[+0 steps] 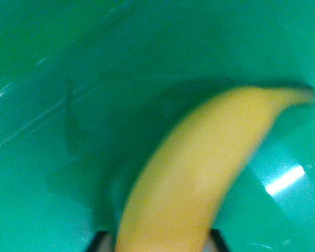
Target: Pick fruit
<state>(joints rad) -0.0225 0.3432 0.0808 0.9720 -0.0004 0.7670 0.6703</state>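
banana (199,178) fills the lower middle of the wrist view, rising from the bottom edge and curving up to the wrist view's right; its narrow tip ends near the right edge; only 2 dark bits of the end effector (160,245) show at the bottom edge, 1 on each side of the banana's lower end, so the fruit sits between them; contact not visible, cannot tell if it is clamped or apart; banana is plain yellow, smooth, blurred; behind it a glossy green surface (68,63) with bright glare streaks and the banana's dark shadow
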